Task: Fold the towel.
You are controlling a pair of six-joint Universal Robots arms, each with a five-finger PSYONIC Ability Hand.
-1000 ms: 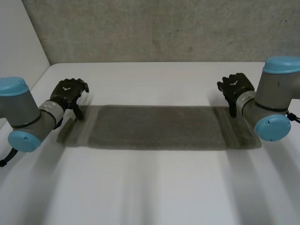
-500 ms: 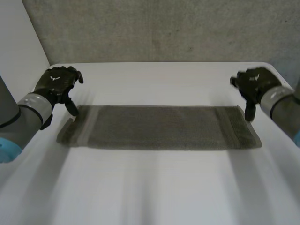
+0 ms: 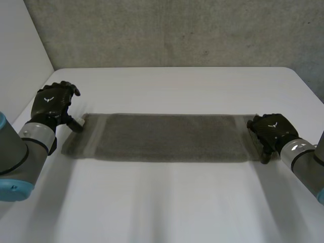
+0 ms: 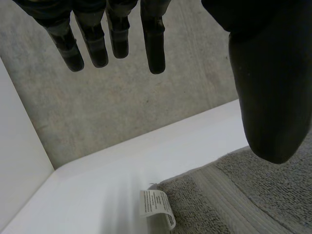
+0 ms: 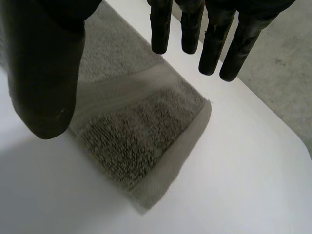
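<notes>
We see a long, rectangular grey-green terry towel (image 3: pixel 167 137) lying flat on the white table (image 3: pixel 177 202). Its long edges run parallel w/ the table's far edge, its short ends toward the table's left & right edges. A grey concrete wall (image 3: pixel 177 30) stands behind the far edge.

The black left hand (image 3: pixel 50 104) is at the towel's left end, by its far corner, where a small white care label (image 3: pixel 77 122) sticks out. In the left wrist view its fingers (image 4: pixel 114 39) are straight & set apart from the thumb (image 4: pixel 268 97), w/ nothing btw. them, i.e. holding nothing. The label and that corner lie on the table below the gap. The thumb hangs over the pile; we can't tell whether it touches.

The black right hand (image 3: pixel 271 130) is over the towel's right short end, toward its near corner. In the right wrist view its fingers (image 5: pixel 214 48) are straight, thumb (image 5: pixel 44 73) well apart, nothing pinched. The hemmed short end lies flat below, btw. thumb & fingers, w/ the fingertips near one corner of it. We can't tell contact here either.
</notes>
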